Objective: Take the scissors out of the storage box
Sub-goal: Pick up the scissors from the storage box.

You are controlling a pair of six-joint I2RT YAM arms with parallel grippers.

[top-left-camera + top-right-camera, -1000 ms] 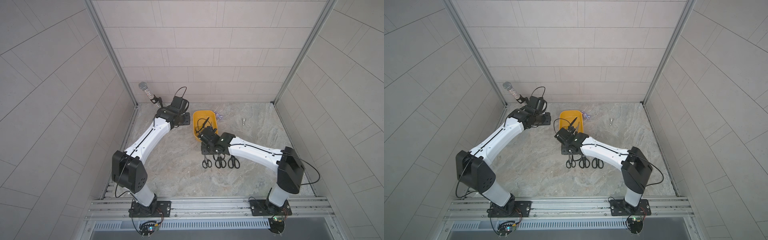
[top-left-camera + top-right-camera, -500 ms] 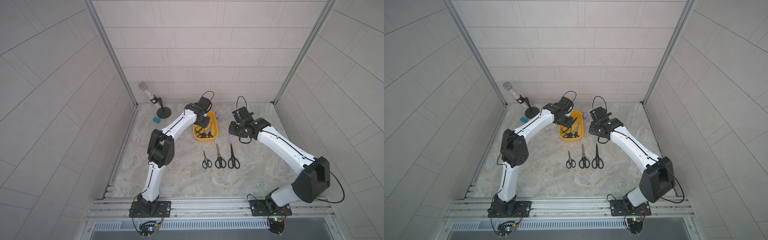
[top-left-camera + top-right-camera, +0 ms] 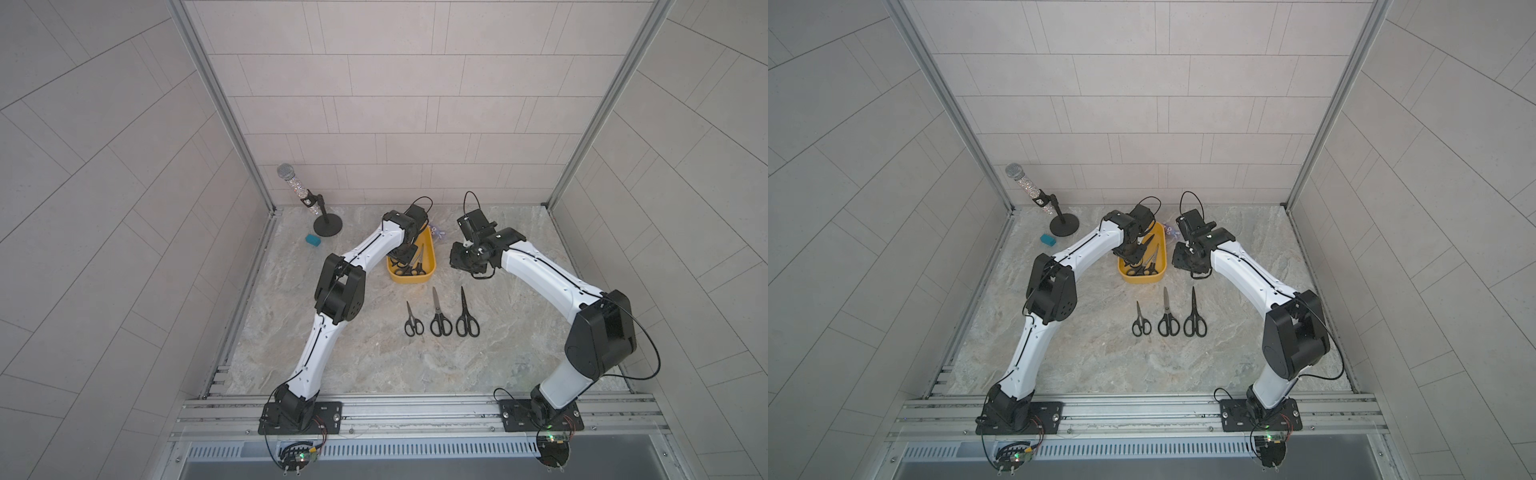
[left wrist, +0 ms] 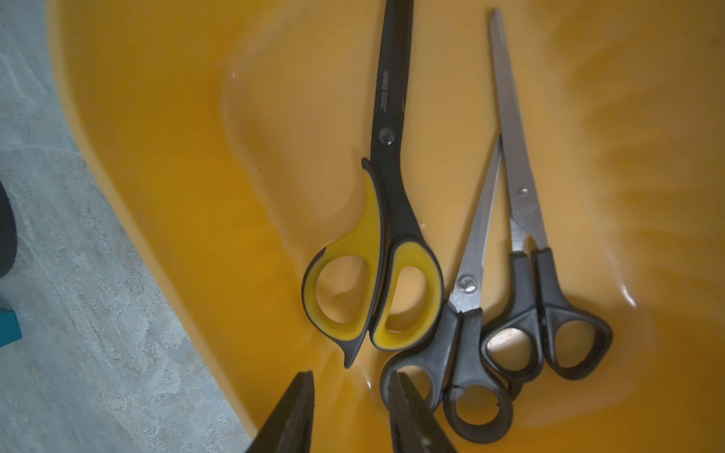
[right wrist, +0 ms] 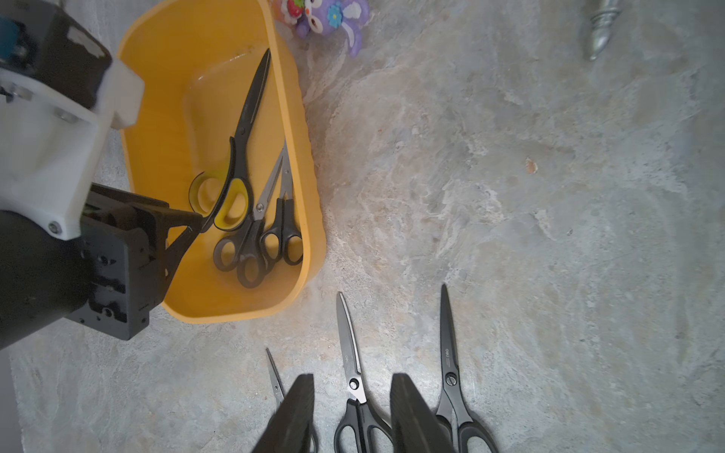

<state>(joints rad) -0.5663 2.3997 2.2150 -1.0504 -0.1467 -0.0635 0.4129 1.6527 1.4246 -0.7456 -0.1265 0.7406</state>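
Observation:
The mustard-yellow storage box point(image 3: 432, 258) point(image 3: 1163, 259) point(image 5: 310, 196) point(image 4: 117, 157) holds three scissors. One pair has yellow-and-black handles point(image 4: 372, 219) point(image 5: 245, 121); two pairs have silver blades and black handles point(image 4: 476, 235) point(image 4: 518, 164) point(image 5: 270, 188). My left gripper point(image 4: 351, 378) point(image 3: 405, 253) point(image 3: 1133, 254) point(image 5: 188, 231) reaches into the box, open and holding nothing, its tips just short of the yellow handles. My right gripper point(image 5: 353, 378) point(image 3: 459, 262) point(image 3: 1183, 259) hovers open to the right of the box. Three black scissors point(image 3: 413, 322) point(image 3: 439, 318) point(image 3: 466, 316) lie in a row on the table.
A glittery microphone on a black stand point(image 3: 307, 199) and a teal block point(image 3: 312, 240) sit at the back left. A purple toy point(image 5: 333, 15) lies just right of the box. A small silver metal piece point(image 5: 600, 19) lies further right.
Over the last second my left arm swung from the back left to the box. My right arm pulled back from the row of scissors to the right of the box. Both have since kept moving.

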